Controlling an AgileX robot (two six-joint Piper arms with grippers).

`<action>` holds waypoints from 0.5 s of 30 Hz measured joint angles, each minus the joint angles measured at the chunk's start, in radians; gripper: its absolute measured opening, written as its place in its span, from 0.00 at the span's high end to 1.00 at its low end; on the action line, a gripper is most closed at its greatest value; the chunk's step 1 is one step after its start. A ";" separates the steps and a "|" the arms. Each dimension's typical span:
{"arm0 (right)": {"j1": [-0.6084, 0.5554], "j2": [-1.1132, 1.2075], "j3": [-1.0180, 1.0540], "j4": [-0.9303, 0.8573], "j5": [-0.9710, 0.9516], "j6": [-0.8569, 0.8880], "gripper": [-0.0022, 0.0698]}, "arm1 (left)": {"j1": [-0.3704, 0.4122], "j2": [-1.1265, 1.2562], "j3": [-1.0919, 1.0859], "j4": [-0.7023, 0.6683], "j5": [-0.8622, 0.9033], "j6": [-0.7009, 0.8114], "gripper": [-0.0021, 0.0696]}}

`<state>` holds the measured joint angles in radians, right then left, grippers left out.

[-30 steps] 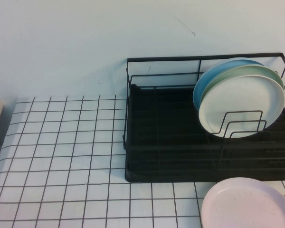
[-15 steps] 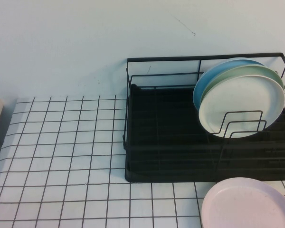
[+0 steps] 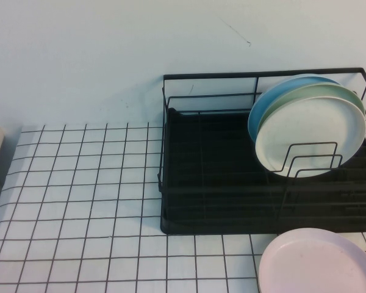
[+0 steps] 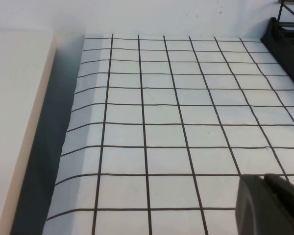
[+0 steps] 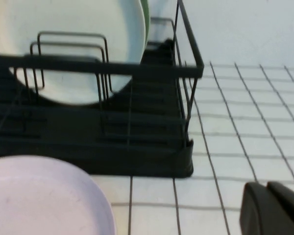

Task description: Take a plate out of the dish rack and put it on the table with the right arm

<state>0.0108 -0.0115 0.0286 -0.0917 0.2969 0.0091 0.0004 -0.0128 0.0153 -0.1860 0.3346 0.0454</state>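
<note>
The white plate (image 3: 311, 137) stands on edge in the black wire dish rack (image 3: 207, 183), at its right end behind upright loops. A pale green plate (image 3: 329, 90) and a blue plate (image 3: 274, 94) lean behind it. The right wrist view shows the white plate (image 5: 73, 29) in the rack (image 5: 137, 142). My right gripper (image 5: 267, 185) is shut and empty, low over the gridded table (image 5: 245, 122), in front of the rack's corner. My left gripper (image 4: 263, 177) is shut and empty over the table (image 4: 161, 122), left of the rack. Neither gripper shows in the high view.
A pale pink plate (image 3: 317, 262) lies flat on the table in front of the rack's right end, also in the right wrist view (image 5: 39, 196). A white block (image 4: 14, 122) borders the table's left edge. A pale wall stands behind.
</note>
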 joint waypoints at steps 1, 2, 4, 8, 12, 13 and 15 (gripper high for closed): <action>0.000 0.000 0.002 -0.002 -0.042 0.000 0.97 | 0.000 0.000 0.000 0.000 0.000 -0.002 0.98; 0.000 0.000 0.002 -0.002 -0.093 0.000 0.97 | 0.000 0.000 0.000 0.000 0.000 -0.002 0.98; 0.000 0.000 0.002 -0.018 -0.224 -0.009 0.97 | 0.000 0.000 0.000 0.000 0.000 -0.002 0.98; 0.000 0.000 0.002 -0.061 -0.479 -0.104 0.97 | 0.000 0.000 0.000 0.000 0.000 -0.002 0.98; 0.000 0.000 0.002 -0.069 -0.777 -0.112 0.97 | 0.000 0.000 0.000 0.000 0.000 -0.002 0.98; 0.000 0.000 0.002 -0.064 -0.846 -0.081 0.97 | 0.000 0.000 0.000 0.000 0.000 -0.002 0.98; 0.000 0.000 0.002 -0.054 -0.948 -0.044 0.97 | 0.000 0.000 0.000 0.000 0.000 -0.002 0.98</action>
<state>0.0108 -0.0115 0.0304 -0.1458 -0.6511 -0.0354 0.0004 -0.0128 0.0153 -0.1860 0.3346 0.0436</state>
